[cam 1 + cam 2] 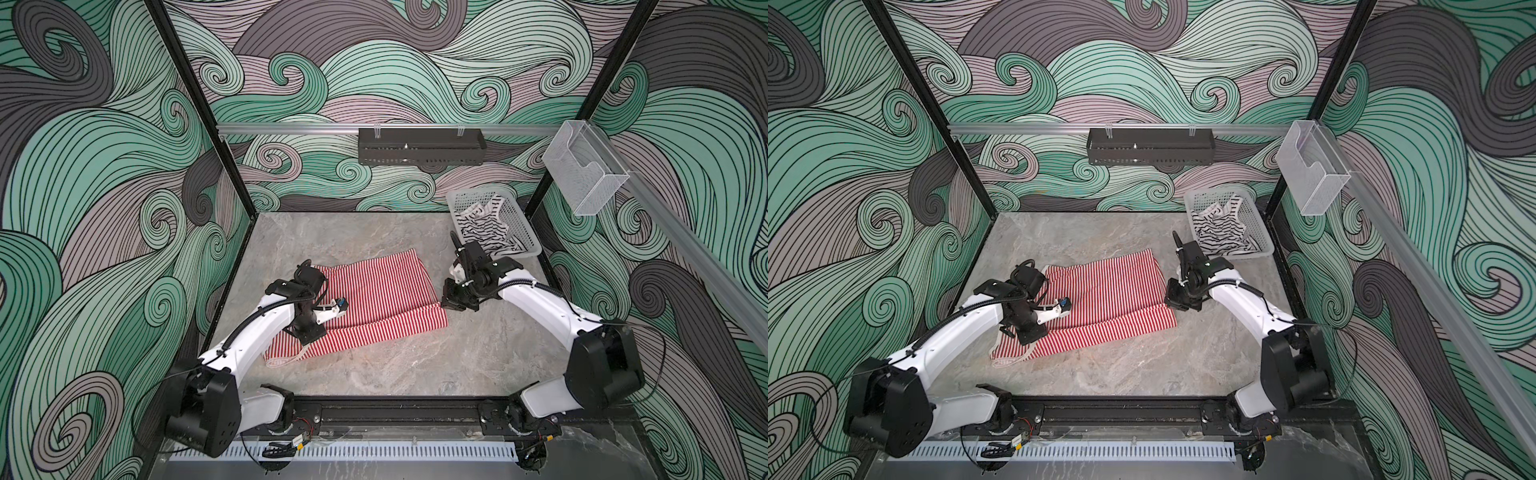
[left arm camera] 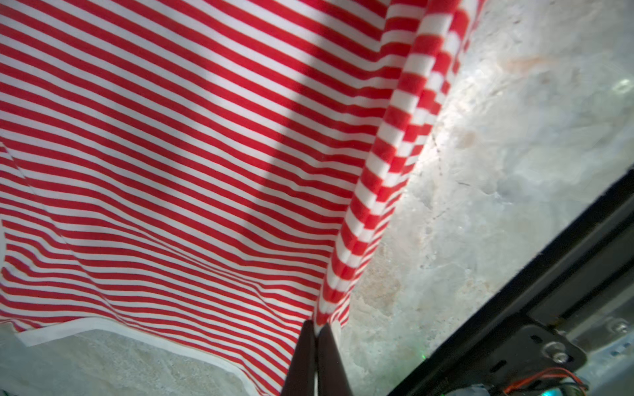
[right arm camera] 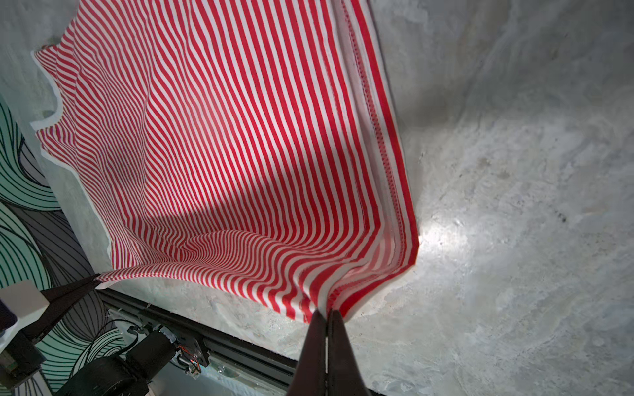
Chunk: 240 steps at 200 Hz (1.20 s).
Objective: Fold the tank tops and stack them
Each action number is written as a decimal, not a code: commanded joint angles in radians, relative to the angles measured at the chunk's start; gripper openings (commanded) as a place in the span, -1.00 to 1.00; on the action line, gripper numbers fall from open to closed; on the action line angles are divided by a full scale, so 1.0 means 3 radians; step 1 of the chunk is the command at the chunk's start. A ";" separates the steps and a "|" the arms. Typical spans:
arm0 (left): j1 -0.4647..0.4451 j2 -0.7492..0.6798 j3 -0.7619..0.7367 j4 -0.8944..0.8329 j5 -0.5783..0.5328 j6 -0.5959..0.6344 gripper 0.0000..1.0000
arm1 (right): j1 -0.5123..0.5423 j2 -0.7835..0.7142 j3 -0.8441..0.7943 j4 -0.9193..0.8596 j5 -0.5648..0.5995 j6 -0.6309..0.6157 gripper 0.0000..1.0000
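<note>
Left gripper point(image 2: 317, 325) and right gripper point(image 3: 327, 312) are pinching edges of the red-striped tank top point(image 1: 386, 286), thin grips possibly slipping if pulled taut.

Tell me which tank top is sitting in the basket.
The black-striped white tank top, crumpled inside the white basket. The red-and-white one lies out on the table instead.

In both top views the left arm point(image 1: 266, 328) covers part of the red top point(image 1: 386, 286); the basket point(image 1: 528, 226) wall hides part of the black-striped top point(image 1: 484, 232).
</note>
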 commanded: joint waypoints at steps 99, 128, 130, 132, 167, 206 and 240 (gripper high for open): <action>0.0222 0.0944 0.0467 0.0526 -0.0187 0.0162 -1.00 | -0.0167 0.1050 0.0777 -0.0057 0.0151 -0.0360 -1.00; 0.0222 0.1066 0.0517 0.0616 -0.0213 0.0100 -0.79 | -0.0169 0.1164 0.0788 -0.0051 0.0189 -0.0364 -1.00; 0.0224 0.1077 0.0518 0.0626 -0.0216 0.0087 -0.78 | -0.0168 0.1172 0.0785 -0.0050 0.0196 -0.0360 -1.00; 0.0222 0.1087 0.0522 0.0643 -0.0221 0.0076 -0.78 | -0.0168 0.1175 0.0784 -0.0052 0.0202 -0.0359 -1.00; 0.0222 0.1316 0.0628 0.0888 -0.0565 -0.0183 -0.64 | -0.0150 0.1087 0.0723 -0.0050 0.0360 -0.0349 -0.57; 0.0315 0.1020 0.0455 0.0993 -0.0853 -0.0335 -0.40 | -0.0002 0.0812 0.0563 -0.0082 0.0502 -0.0322 -0.31; 0.0370 0.0506 0.0184 0.0302 -0.0404 -0.0209 -0.39 | 0.0241 0.0763 0.0319 0.0103 0.0426 -0.0253 -0.33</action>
